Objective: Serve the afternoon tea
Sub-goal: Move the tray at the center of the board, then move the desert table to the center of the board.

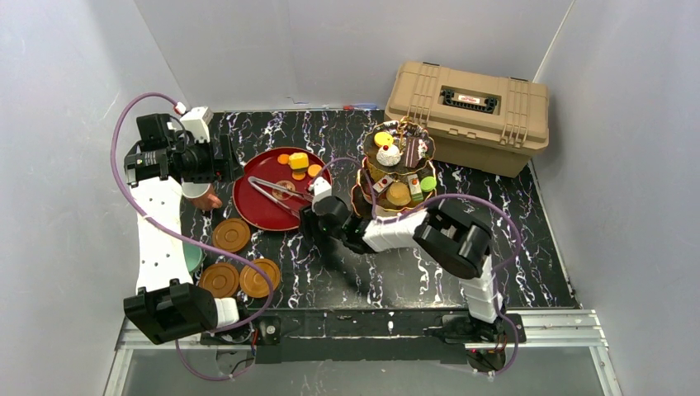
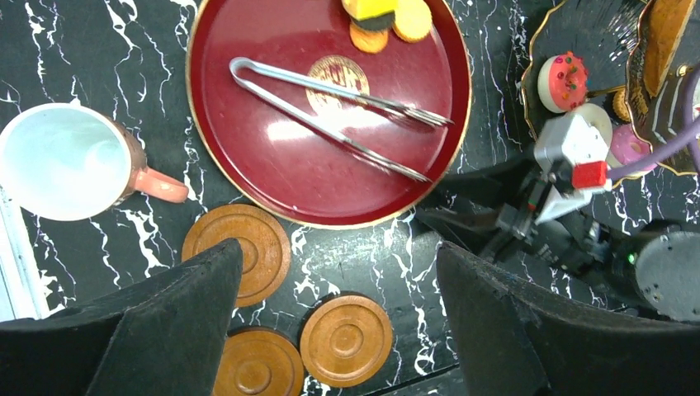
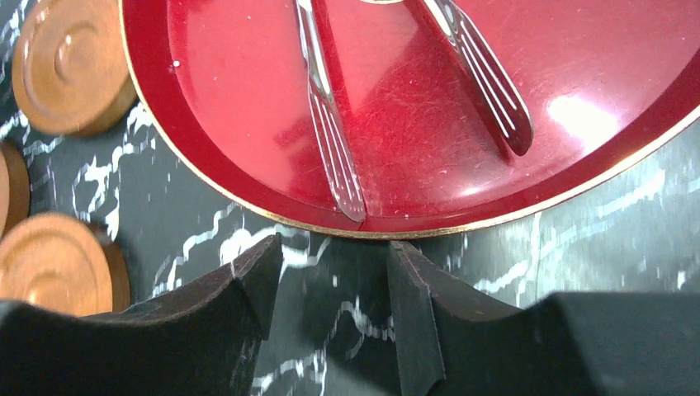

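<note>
The right fingers (image 3: 252, 285), spread, face the plate's (image 3: 206, 99) near rim, the tongs' (image 3: 330, 140) tips just ahead, their length running away. The pastries (image 1: 299, 161) lie beyond; the left fingers (image 2: 182, 313) hang spread too.

You will find no text that can be read here. The tan case (image 1: 495, 136) carries a small red-and-white label (image 1: 468, 100) on its lid beside the black handle, but its lettering is too small to make out. The red plate (image 2: 272, 177) bears a round gold emblem (image 2: 334, 73) at its middle, and no words or numbers show in it.
</note>
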Controlling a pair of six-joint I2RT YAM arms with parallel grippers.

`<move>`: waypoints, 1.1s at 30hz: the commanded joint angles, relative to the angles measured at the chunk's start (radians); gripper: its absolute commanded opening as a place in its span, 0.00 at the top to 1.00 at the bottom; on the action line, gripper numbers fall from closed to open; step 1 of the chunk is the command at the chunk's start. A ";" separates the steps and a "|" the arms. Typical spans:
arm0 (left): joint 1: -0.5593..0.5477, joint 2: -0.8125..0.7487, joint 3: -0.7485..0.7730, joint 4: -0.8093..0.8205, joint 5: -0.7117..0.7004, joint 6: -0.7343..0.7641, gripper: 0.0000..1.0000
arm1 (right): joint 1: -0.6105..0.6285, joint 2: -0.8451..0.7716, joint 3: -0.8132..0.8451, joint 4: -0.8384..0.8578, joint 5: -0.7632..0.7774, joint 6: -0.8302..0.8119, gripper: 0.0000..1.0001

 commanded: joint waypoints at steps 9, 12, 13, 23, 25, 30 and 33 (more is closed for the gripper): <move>-0.003 -0.038 0.035 -0.049 0.012 0.020 0.13 | -0.018 -0.035 0.280 -0.139 -0.011 -0.132 0.27; -0.002 -0.044 0.033 -0.052 0.024 0.016 0.13 | -0.014 -0.161 0.292 -0.276 -0.004 -0.172 0.19; -0.002 -0.046 0.034 -0.053 0.028 0.013 0.13 | -0.014 -0.205 0.300 -0.323 -0.002 -0.183 0.17; -0.003 -0.073 0.026 -0.060 0.053 -0.003 0.13 | -0.043 -0.500 0.548 -0.767 0.237 -0.328 0.02; -0.003 -0.076 0.031 -0.063 0.057 -0.005 0.13 | -0.078 -0.527 0.581 -0.828 0.292 -0.329 0.02; -0.002 -0.079 0.034 -0.066 0.063 -0.008 0.13 | -0.145 -0.578 0.612 -0.921 0.385 -0.342 0.02; -0.002 -0.078 0.034 -0.067 0.068 -0.011 0.13 | -0.151 -0.597 0.617 -0.945 0.435 -0.351 0.05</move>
